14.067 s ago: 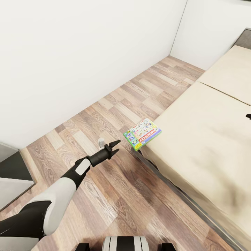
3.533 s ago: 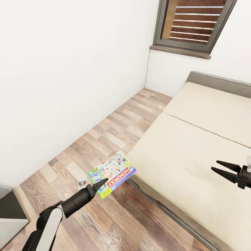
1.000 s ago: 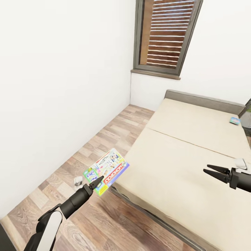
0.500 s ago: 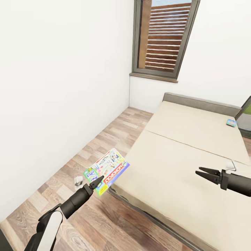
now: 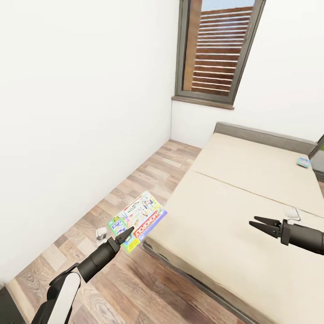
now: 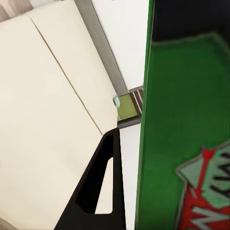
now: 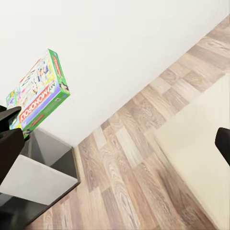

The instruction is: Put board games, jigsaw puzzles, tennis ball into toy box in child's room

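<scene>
**Green-edged game held aloft beside the bed**

Gripping one corner of the green-edged board game, the left gripper holds it up over the wood-plank floor, just off the near corner of the bed. The box is tilted, its printed lid facing up (a red name band runs along one side), and the jaws are clamped on it; in the left wrist view the box's green edge sits against one dark finger. The right gripper hovers above the beige mattress with its two fingers spread apart, holding nothing. A second small game box, bluish, lies flat far off near the headboard. A dark-framed window stands in the white wall beyond.
</scene>
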Controlling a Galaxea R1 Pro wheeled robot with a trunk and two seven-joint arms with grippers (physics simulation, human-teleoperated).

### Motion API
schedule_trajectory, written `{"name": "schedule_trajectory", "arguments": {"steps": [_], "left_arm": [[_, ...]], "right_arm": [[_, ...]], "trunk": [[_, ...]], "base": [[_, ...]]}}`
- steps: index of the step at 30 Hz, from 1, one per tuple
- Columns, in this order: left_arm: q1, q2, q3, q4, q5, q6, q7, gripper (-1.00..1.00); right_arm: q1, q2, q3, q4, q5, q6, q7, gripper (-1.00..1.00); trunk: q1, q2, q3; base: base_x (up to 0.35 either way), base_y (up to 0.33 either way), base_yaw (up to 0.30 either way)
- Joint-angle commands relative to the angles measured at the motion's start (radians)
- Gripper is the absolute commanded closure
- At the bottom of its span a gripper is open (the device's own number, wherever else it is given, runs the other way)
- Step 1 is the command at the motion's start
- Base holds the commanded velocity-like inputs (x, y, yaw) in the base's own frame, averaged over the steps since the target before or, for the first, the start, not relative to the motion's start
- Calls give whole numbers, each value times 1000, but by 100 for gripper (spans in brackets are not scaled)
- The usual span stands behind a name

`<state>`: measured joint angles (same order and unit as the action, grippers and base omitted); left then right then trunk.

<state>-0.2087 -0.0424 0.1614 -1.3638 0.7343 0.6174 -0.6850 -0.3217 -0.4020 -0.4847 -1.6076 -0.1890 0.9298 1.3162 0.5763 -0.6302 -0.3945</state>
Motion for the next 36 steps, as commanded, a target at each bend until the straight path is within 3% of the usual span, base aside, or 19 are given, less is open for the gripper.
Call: {"name": "schedule_trajectory", "arguments": {"steps": [1,33,36], "left_arm": [[-1,-1,2,0,2,6,-2,100],[-1,-2,-4,0,4,7,-3,100],[-2,-2,-5,0,4,8,-3,100]], "right_arm": [[0,0,0,0,-3,6,1,-100],[0,-4,1,0,-3,7,-2,-100],[0,-2,1,0,-3,6,-2,-100]], "trunk": [[-4,6,3],[-126,230,130],[-126,230,133]], "base": [[0,0,201],[0,0,248],[0,0,266]]}}
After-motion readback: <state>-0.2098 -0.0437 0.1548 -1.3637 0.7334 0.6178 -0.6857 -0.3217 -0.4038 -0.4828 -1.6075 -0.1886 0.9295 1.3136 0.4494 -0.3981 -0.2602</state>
